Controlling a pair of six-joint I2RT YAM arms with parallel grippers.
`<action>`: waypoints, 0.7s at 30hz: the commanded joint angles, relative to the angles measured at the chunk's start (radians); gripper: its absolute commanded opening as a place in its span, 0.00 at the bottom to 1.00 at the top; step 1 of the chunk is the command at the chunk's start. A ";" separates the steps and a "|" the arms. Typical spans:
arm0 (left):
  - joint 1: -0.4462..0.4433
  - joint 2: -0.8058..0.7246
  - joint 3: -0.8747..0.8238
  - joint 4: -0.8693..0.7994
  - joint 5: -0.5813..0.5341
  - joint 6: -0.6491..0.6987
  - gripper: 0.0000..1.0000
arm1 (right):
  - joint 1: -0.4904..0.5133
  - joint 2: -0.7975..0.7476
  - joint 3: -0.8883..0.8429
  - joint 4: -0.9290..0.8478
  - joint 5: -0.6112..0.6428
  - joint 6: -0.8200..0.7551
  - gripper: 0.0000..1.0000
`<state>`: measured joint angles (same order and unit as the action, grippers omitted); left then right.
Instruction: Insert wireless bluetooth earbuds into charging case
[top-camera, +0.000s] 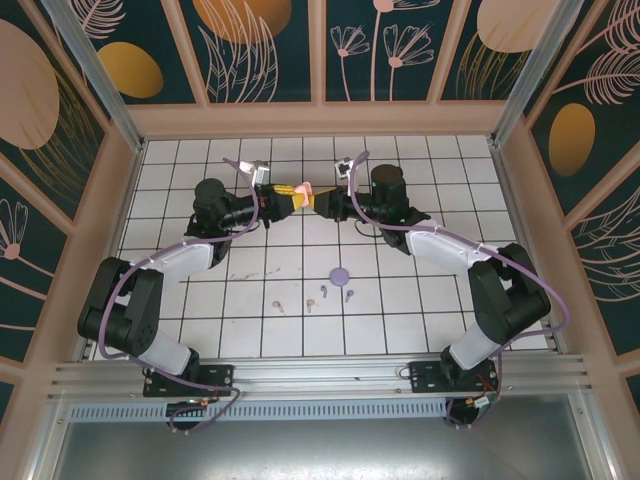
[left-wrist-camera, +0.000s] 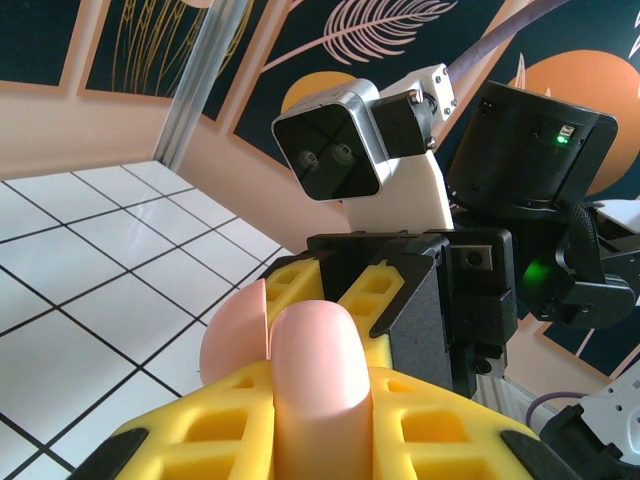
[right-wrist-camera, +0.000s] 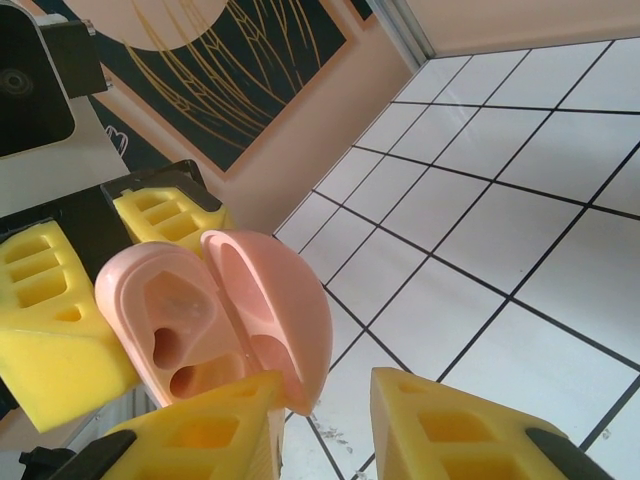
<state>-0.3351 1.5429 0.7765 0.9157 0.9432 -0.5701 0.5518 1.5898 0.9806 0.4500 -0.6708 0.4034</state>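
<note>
White-tiled worktop (top-camera: 420, 320) from above: the pink charging case (top-camera: 303, 190) is held aloft at upper centre, with the earbuds (top-camera: 322, 292) lying loose at lower centre. Left wrist: the left end effector (left-wrist-camera: 310, 410) clamps the case. Right wrist: the right end effector (right-wrist-camera: 325, 425) stands parted at its open lid. The earbuds are probably light and slick, so pinch the stems.

Overhead view looks down; 2 wrist views face each other across pink case (right-wrist-camera: 230, 310).

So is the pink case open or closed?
Open: the pink case is spread apart like a clamshell, and the little hollows inside it look empty.
</note>
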 joint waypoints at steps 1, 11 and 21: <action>-0.010 -0.004 0.000 0.044 0.028 -0.005 0.00 | 0.008 0.002 0.030 0.041 0.014 0.011 0.29; -0.016 0.000 -0.007 0.045 0.031 -0.001 0.00 | 0.008 0.026 0.092 0.013 0.023 0.008 0.22; -0.017 -0.005 -0.005 0.057 0.007 -0.007 0.00 | 0.008 0.017 0.054 0.019 0.023 0.005 0.05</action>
<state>-0.3389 1.5429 0.7757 0.9390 0.9234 -0.5697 0.5541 1.6020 1.0298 0.4370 -0.6559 0.4034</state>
